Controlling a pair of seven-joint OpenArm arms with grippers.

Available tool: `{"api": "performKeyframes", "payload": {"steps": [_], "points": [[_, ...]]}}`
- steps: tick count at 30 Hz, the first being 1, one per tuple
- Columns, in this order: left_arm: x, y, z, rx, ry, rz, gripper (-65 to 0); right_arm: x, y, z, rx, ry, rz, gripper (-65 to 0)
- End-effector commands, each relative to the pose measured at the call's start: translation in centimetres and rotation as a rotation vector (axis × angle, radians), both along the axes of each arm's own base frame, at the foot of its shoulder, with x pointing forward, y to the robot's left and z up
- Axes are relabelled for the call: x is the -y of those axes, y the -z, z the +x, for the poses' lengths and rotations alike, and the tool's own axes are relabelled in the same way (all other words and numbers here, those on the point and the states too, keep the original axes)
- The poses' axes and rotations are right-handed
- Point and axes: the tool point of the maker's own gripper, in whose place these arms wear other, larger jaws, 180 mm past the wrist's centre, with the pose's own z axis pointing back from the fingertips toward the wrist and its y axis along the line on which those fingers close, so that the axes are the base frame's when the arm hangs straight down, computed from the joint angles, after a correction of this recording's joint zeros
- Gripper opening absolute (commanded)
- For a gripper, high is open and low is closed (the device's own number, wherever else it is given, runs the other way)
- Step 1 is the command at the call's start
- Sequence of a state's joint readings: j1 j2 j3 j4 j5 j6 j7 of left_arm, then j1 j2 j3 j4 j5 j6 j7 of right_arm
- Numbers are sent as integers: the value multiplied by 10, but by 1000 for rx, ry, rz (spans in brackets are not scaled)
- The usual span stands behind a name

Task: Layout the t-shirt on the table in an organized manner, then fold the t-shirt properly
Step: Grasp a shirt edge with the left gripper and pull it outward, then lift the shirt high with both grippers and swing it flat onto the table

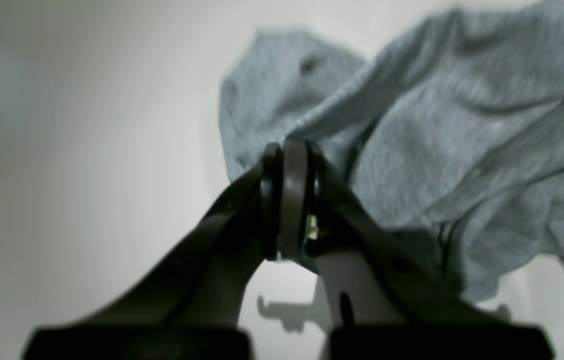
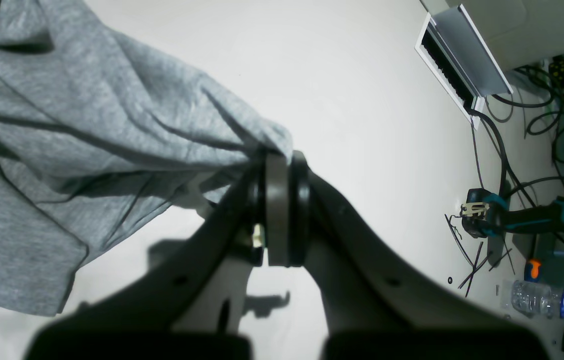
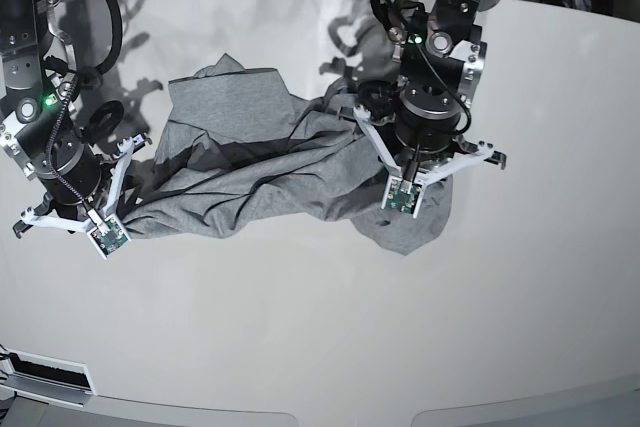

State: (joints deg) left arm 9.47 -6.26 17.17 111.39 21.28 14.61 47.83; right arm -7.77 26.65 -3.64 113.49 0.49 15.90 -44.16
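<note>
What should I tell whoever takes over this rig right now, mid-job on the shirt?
Left gripper: shut on a bunched fold of the t-shirt.
Right gripper: shut on another edge of the t-shirt.
Base view: the shirt lies crumpled across the middle of the table, stretched between the two arms, lifted a little at both pinch points.
Done: both grips made.
Left: spread the shirt flat and square, then do every fold; none is started.
Note: a cordless drill, a water bottle and cables lie at the table edge by the right arm.
</note>
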Motion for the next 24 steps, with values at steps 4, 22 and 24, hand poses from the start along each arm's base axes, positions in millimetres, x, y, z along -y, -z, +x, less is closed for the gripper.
{"api": "performKeyframes", "payload": {"steps": [4, 22, 24], "points": [[-1, -13, 6, 47, 5, -8, -650, 4, -14, 7, 50, -1, -13, -650], [-22, -29, 7, 78, 134, 117, -650, 6, -15, 7, 48, -6, -28, -650], [-33, -43, 7, 114, 157, 165, -650, 8, -15, 7, 48, -7, -36, -650]]}}
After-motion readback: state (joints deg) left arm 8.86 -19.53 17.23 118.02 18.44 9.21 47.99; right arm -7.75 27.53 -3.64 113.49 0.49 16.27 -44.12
